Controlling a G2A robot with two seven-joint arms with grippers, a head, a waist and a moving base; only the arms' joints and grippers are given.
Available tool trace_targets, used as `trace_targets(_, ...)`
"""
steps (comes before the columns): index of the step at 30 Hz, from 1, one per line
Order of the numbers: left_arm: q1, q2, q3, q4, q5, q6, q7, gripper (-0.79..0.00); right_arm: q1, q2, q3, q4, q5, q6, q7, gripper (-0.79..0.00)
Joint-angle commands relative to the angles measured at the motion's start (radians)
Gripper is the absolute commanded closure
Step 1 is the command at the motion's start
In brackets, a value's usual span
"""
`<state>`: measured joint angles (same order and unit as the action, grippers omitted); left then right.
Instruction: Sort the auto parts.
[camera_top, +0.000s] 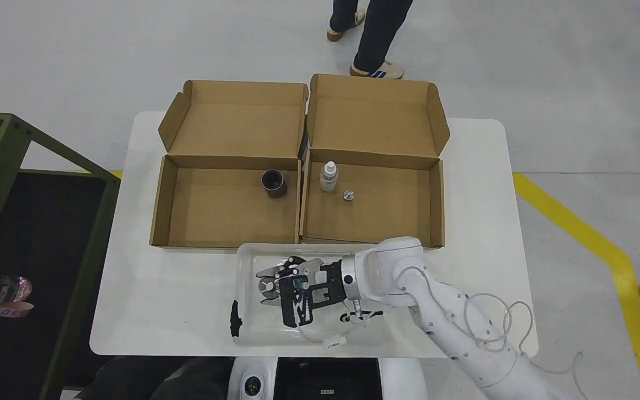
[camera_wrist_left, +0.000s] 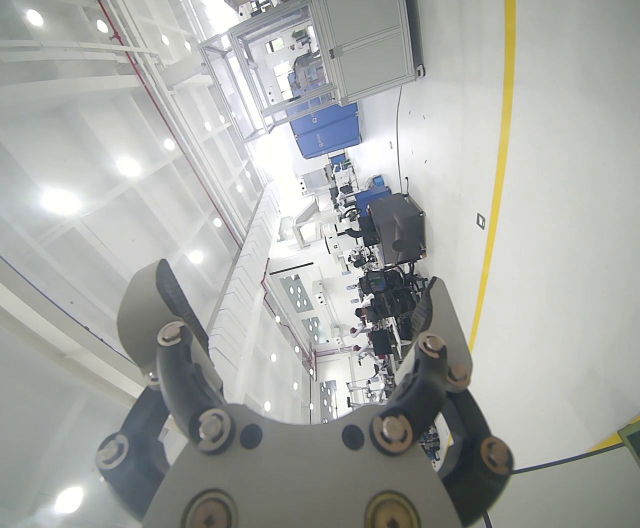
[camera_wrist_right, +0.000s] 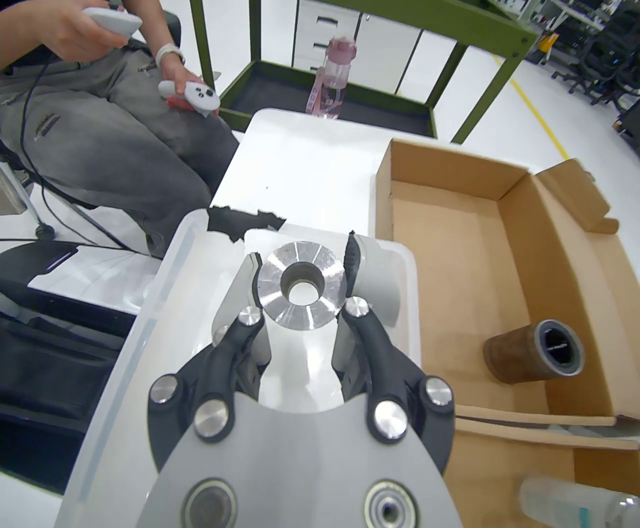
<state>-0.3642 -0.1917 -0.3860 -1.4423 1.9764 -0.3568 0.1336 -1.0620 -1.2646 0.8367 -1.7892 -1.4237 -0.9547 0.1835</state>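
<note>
white tabletop (camera_top: 470, 150): at the top view's lower middle, above the clear bin (camera_top: 300, 248), the right fingers (camera_wrist_right: 353, 257) grip a silver ring (camera_wrist_right: 322, 267); left fingers (camera_wrist_left: 167, 292) spread open, facing the hall (camera_wrist_left: 350, 225).

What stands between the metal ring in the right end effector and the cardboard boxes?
Only the rim of the clear bin and the near walls of the cardboard boxes lie between. The metal ring, held in the right end effector, is already lifted higher than both.

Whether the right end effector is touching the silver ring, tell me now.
Touching. The right wrist view shows the right end effector with its fingers pressed against opposite sides of the silver ring, no gap.
</note>
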Motion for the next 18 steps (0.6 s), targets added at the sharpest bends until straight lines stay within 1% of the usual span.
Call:
trace_targets(1, 0.000, 0.000, 0.000, 0.000, 0.000, 0.000, 0.000, -0.785, -0.010, 0.006, 0.017, -0.029, -0.009, 0.001, -0.008, 0.000)
trace_targets(9, 0.000, 0.000, 0.000, 0.000, 0.000, 0.000, 0.000, -0.785, -0.019, 0.019, 0.063, -0.095, 0.001, 0.004, -0.027, 0.000)
trace_targets(18, 0.000, 0.000, 0.000, 0.000, 0.000, 0.000, 0.000, -0.785, 0.013, 0.019, 0.075, -0.099, 0.031, 0.022, -0.050, 0.000)
